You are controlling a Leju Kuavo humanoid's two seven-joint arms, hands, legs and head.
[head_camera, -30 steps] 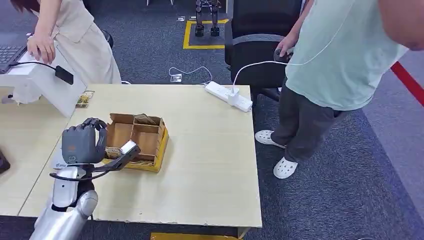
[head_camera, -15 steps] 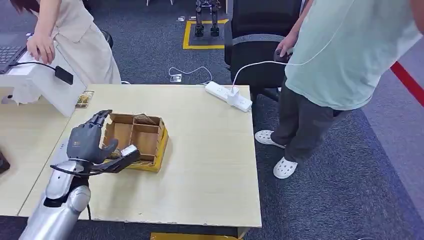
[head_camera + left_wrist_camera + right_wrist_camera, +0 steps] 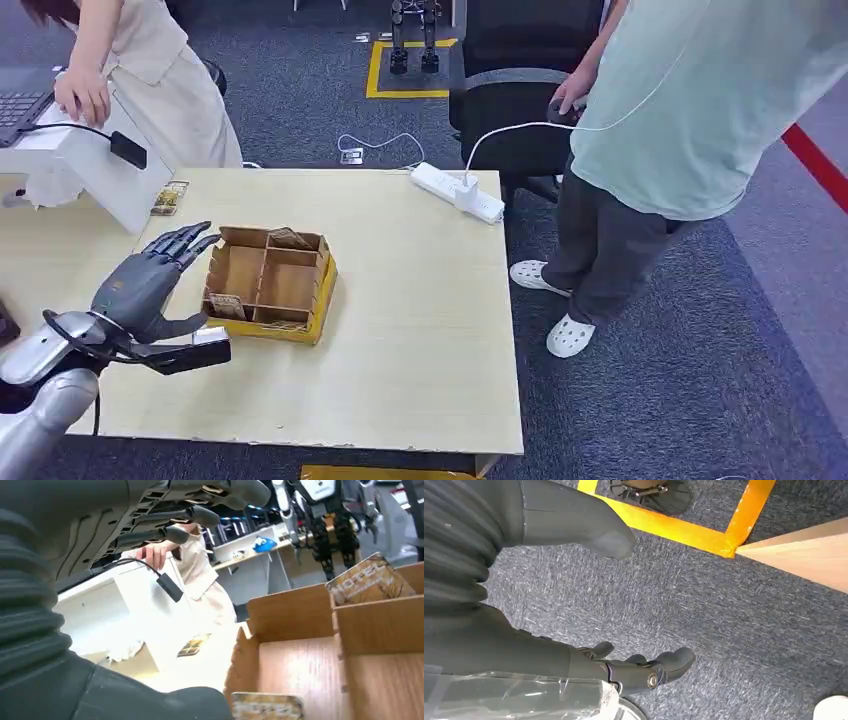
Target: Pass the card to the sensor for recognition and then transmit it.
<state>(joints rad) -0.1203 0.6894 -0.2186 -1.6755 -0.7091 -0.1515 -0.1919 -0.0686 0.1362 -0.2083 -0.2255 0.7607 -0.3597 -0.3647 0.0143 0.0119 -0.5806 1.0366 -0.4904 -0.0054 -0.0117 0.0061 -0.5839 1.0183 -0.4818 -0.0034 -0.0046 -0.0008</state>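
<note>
Left hand spread, holding nothing, at nine o'clock of the cardboard box; a glossy card leans inside. Right hand hangs over grey carpet, fingers partly curled, holding nothing.

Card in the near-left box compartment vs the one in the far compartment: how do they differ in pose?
The near-left card sits low in its compartment of the cardboard box, close to the left hand. The far card leans tilted on the box's back wall, its top edge above the rim in the left wrist view. The near one's tilt is unclear. Both carry a similar brownish print.
</note>
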